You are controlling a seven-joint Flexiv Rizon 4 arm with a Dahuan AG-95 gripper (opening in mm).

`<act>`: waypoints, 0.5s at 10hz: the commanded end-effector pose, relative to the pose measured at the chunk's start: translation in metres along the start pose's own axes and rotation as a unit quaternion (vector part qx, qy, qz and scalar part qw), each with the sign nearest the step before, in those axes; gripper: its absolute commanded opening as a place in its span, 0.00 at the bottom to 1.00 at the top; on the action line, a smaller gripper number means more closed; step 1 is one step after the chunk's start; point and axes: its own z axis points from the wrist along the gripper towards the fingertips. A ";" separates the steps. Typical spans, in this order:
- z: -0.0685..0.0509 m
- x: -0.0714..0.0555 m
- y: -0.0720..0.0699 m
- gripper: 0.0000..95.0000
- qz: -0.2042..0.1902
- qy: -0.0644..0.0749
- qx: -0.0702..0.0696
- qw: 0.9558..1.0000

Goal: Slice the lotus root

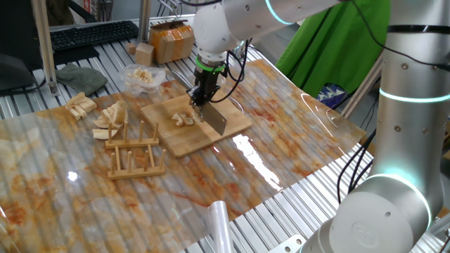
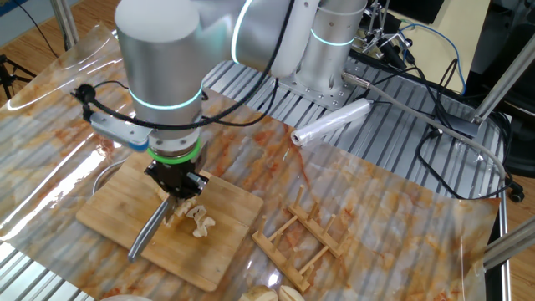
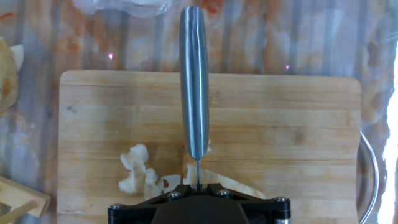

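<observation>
Cream lotus root (image 3: 146, 177) bits lie just below the gripper (image 3: 198, 186), which is clamped on a steel knife (image 3: 194, 81) over the bamboo cutting board (image 3: 298, 137).

Slicing looks well under way: the root sits as a loose cluster of small, irregular pale pieces near the middle of the rectangular, straight-grained board, with the smooth brushed blade standing edge-down just beside them. Judging by this, the next cut calls for shifting the blade sideways onto an uncut chunk and pressing straight down. A glossy, marbled orange-stained sheet covers the worktop (image 1: 295, 154); a slatted wooden rack (image 1: 133, 158) stands near the board.
</observation>
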 end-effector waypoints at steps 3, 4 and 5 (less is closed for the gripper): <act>0.008 -0.002 0.003 0.00 0.003 0.000 -0.007 1.000; 0.011 -0.001 0.003 0.00 0.004 -0.005 -0.008 1.000; 0.009 -0.001 0.004 0.00 0.007 -0.003 -0.011 1.000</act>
